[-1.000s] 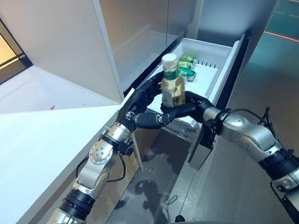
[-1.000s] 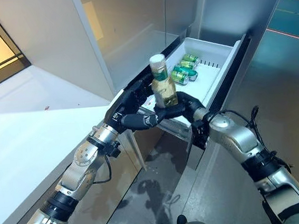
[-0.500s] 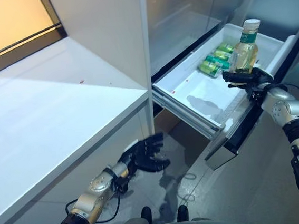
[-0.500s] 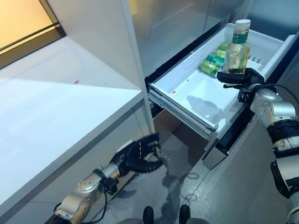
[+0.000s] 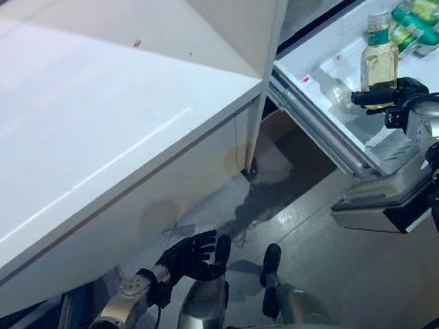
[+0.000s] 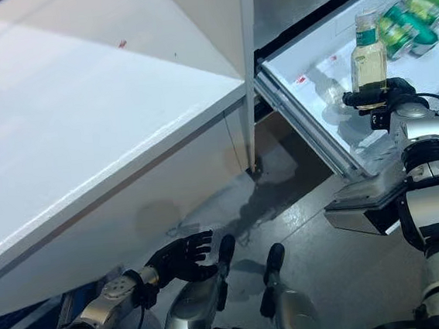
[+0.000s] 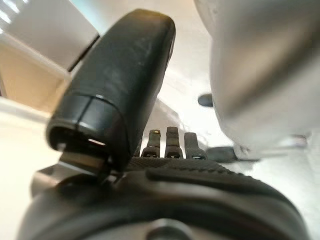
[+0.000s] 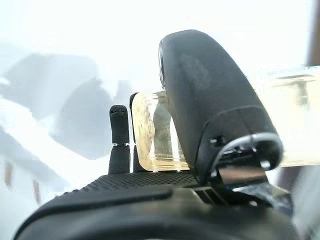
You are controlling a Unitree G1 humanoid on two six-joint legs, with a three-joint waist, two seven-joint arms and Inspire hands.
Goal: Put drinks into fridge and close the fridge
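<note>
Bottle upright over the open fridge drawer point(image 5: 332, 122).
My right hand point(image 5: 388, 95) clamps a clear, yellowish bottle point(image 5: 378, 60), green-banded at its neck; my left hand point(image 5: 188, 258) hangs low, fingers spread.

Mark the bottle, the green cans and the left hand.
bottle point(image 5: 379, 62): left eye view, on its clear body.
green cans point(image 5: 415, 18): left eye view, on the cans lying in the drawer.
left hand point(image 6: 180, 259): right eye view, on the palm.

No legible text anywhere
</note>
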